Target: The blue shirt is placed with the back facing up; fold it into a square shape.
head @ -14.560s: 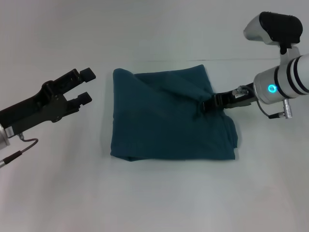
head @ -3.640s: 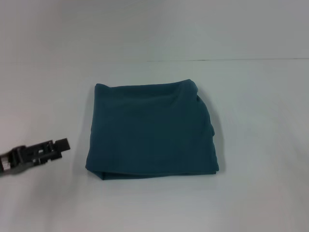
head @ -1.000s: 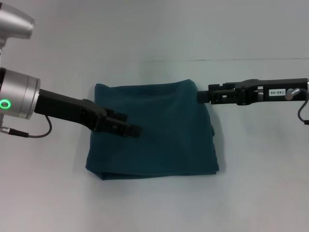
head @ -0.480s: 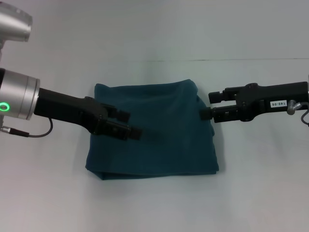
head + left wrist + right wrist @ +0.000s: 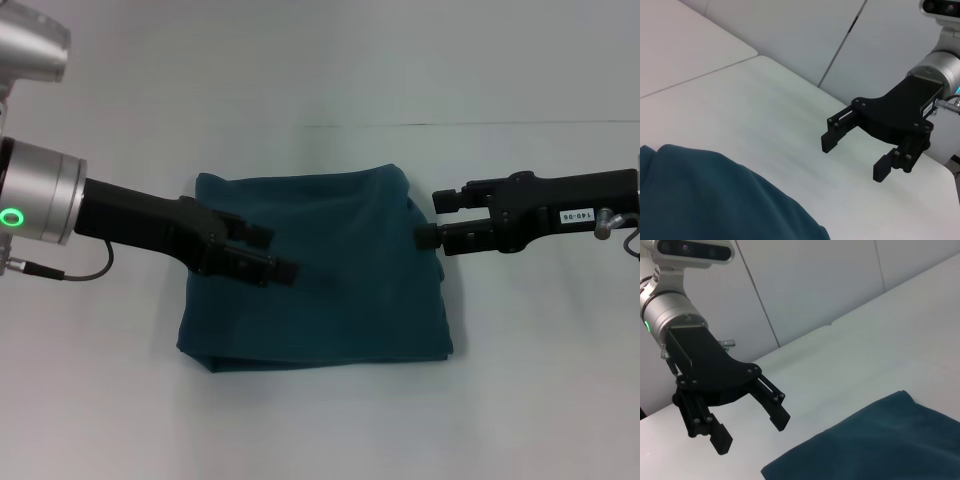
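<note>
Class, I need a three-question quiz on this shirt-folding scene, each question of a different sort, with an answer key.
1. True or false: the blue shirt lies folded on the white table.
2. The left gripper is: A) open above the shirt, B) shut on a sleeve, C) parked off the table.
3. Fill in: the right gripper is open at the shirt's ____ edge.

Key: 1 true; 2 A; 3 right.

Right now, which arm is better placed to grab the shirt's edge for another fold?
Probably the right gripper: it is open with its fingertips at the shirt's right edge. The left gripper, also open, hangs over the cloth's middle.
</note>
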Tool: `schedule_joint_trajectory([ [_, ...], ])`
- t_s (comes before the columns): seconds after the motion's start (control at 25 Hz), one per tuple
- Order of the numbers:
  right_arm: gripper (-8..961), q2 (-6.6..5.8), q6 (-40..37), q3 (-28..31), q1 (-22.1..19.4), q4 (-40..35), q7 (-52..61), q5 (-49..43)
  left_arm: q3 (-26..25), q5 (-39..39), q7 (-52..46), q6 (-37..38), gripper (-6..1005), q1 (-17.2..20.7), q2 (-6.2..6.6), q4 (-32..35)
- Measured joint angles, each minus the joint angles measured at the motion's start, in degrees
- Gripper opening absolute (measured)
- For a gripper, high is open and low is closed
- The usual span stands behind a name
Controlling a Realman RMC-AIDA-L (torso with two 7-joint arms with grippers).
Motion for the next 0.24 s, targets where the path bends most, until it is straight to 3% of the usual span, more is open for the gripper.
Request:
schedule_joint_trajectory([
  [0.24,787,0.23,0.0,0.0,0.1,0.0,0.1,-2.1,0.0,0.0,0.0,-0.1,813,0.1,-0.01,0.0],
])
